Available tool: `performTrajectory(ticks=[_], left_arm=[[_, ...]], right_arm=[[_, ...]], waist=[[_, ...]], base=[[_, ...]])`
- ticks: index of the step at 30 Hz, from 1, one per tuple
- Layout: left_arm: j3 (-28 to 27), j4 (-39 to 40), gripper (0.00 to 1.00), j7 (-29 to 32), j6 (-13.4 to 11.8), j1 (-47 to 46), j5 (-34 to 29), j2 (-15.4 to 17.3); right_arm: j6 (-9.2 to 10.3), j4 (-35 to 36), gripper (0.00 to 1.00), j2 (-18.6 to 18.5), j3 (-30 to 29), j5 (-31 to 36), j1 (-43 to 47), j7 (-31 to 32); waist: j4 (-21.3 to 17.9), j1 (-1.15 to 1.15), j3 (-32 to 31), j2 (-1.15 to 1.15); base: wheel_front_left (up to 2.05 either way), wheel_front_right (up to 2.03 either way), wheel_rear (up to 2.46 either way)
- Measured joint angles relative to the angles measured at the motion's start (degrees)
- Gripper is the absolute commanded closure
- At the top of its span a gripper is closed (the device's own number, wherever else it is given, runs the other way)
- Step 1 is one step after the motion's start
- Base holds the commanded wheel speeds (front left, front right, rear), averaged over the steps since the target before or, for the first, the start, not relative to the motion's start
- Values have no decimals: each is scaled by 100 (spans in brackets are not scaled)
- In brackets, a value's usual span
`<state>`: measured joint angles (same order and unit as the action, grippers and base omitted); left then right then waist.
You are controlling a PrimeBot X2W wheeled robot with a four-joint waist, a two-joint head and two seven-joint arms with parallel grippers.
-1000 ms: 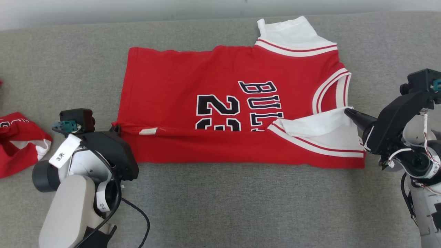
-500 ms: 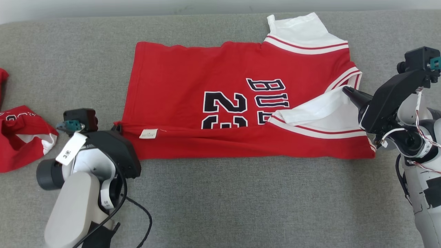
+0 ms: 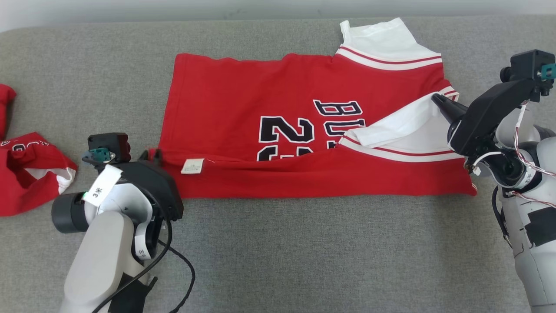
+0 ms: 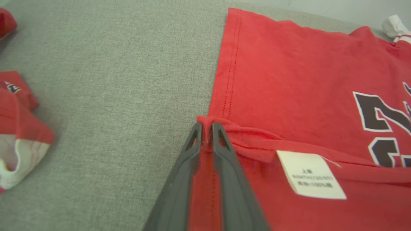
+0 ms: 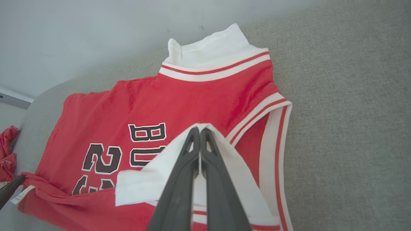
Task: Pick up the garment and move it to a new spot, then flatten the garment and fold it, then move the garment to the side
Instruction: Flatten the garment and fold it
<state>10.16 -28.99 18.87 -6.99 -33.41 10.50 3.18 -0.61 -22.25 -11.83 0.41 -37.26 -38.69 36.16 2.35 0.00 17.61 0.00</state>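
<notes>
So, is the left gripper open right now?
No, the left gripper is pinched shut on the hem corner of the jersey, with red fabric clamped between its tips.

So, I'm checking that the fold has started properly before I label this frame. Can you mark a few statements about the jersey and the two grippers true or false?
1. The fingers of the left gripper pinch the hem corner of the jersey. True.
2. The right gripper hangs open over bare cushion. False: its fingers are shut on the white sleeve.
3. The jersey's near edge is folded over its front, covering part of the number. True.
4. The care label lies beside the right gripper. False: it lies by the left gripper.
5. A second red garment lies to the robot's left. True.
</notes>
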Motion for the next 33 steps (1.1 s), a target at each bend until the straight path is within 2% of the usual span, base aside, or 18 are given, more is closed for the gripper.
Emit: performTrajectory(ticks=[5, 6, 7, 8, 15, 19, 23, 28, 33], left_arm=[[26, -148, 0, -179, -1, -90, -56, -23], [31, -167, 0, -208, -1, -101, -86, -26], [34, -182, 0, -272, -1, -103, -108, -30], [42, -191, 0, -318, -1, -106, -121, -32], [11, -230, 0, -606, -3, -112, -151, -38], [12, -253, 0, -798, -4, -110, -196, -45], [33, -220, 0, -1107, -5, -87, -271, -55], [138, -36, 0, -1564, -5, 130, -356, -54], [177, 157, 0, -1956, -5, 687, -501, 67]], right_arm=[[-101, -241, 100, 16, 18, 5, -56, -199], [-130, -296, 85, 27, 22, 7, -60, -249], [-145, -349, 33, 26, 16, 7, -62, -300], [-151, -378, 1, 19, 16, 16, -62, -357], [-235, -548, 0, 82, -22, 141, -324, -906], [-250, -569, 0, 92, -119, 213, -525, -1393], [-356, -546, 0, 73, -80, 367, -539, -1887], [-450, -236, 0, 5, 25, 590, -186, -2374], [-450, 179, 0, 2, 97, 828, 581, -2838]], waist=[[29, 0, -38, 0], [34, 0, -46, 0], [42, 0, -56, 0], [53, 0, -67, 0], [115, 0, -127, 0], [143, 0, -146, 0], [164, 0, -179, 0], [163, 0, -270, 0], [107, 0, -422, 0]], base=[[0, 0, 0], [0, 0, 0], [0, 0, 0], [0, 0, 0], [0, 0, 0], [0, 0, 0], [0, 0, 0], [0, 0, 0], [0, 0, 0]])
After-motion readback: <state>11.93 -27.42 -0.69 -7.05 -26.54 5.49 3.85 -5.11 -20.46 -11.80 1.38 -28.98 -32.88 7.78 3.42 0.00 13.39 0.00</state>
